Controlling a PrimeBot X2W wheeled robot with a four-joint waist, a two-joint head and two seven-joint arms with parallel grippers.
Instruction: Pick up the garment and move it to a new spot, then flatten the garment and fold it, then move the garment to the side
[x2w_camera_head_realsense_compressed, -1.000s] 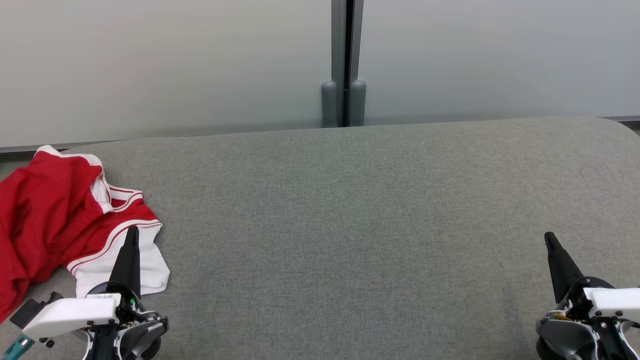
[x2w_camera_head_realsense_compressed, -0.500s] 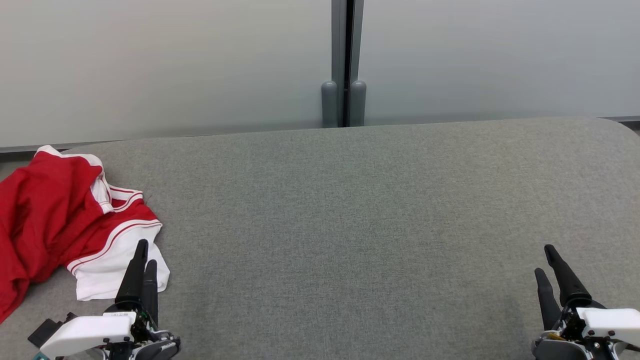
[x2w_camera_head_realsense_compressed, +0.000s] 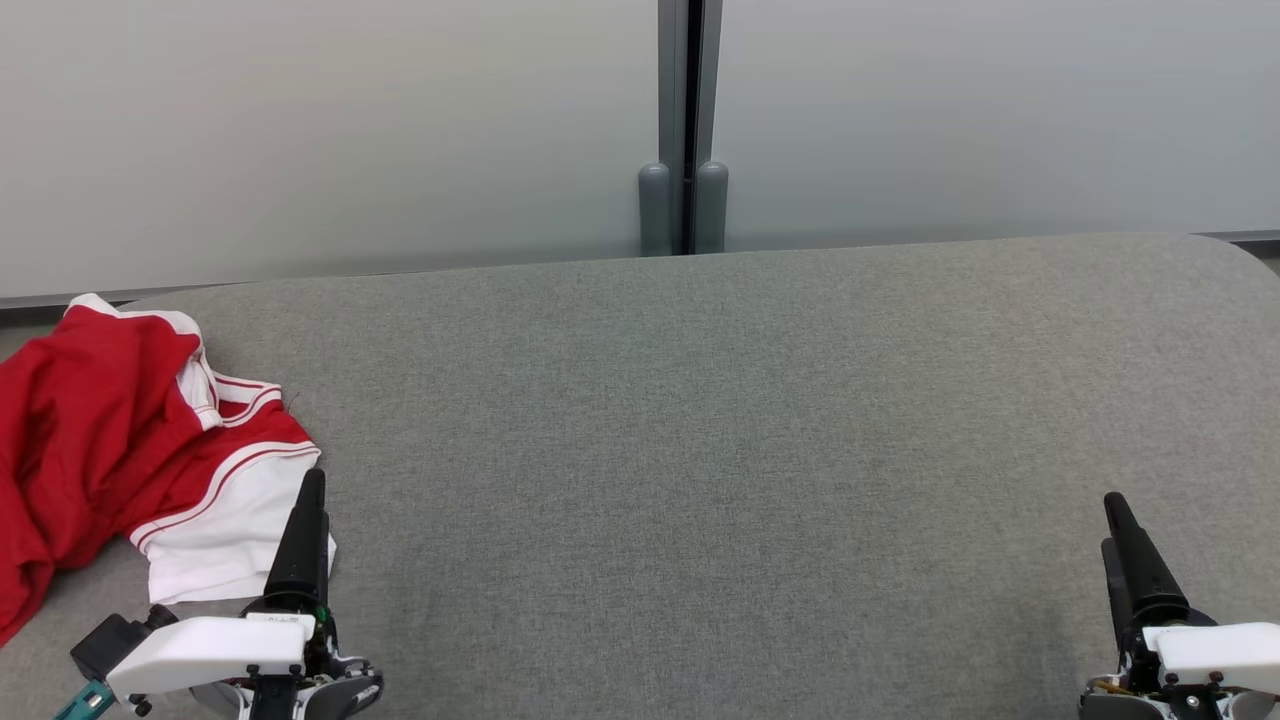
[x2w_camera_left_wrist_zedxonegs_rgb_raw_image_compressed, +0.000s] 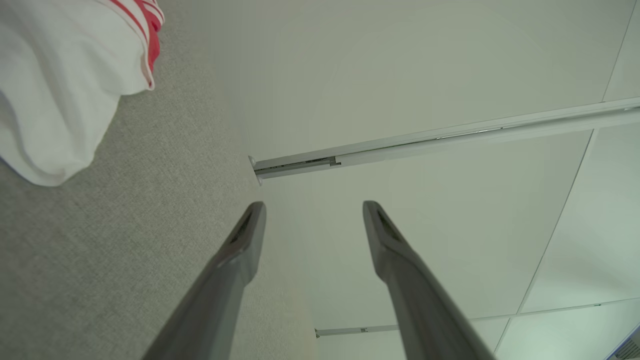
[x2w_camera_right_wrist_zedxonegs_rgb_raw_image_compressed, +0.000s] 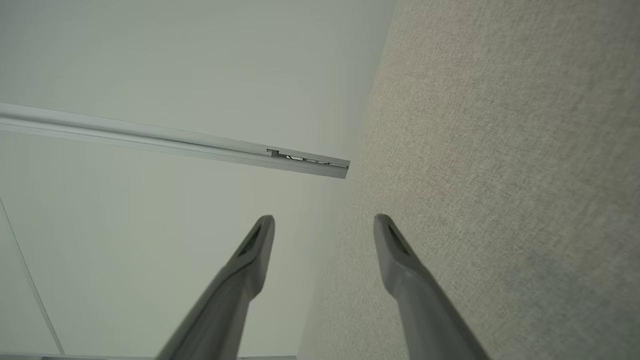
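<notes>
As the head camera looks down, the grey fabric bench fills the lower part of the view, with a fine, even weave and a rounded far right corner. Behind it runs a pale frosted wall, split down the middle by a dark grey post with two rounded grey caps at its foot.

Over at the bench's far left edge lies the garment. It's red with white trim and thin red stripes, crumpled in a heap and running out of frame.

The left gripper sits at the lower left, its tip just beside the garment's white hem. The head view makes that overlap hard to read, but the left wrist view puts the white cloth off to one side, so it's probably not touching. Its fingers are spread wide there, holding nothing.

The right gripper is at the lower right, well apart from the garment and over plain grey fabric. Its wrist view shows its jaws just as wide and just as empty, with the wall and a pale rail beyond.
</notes>
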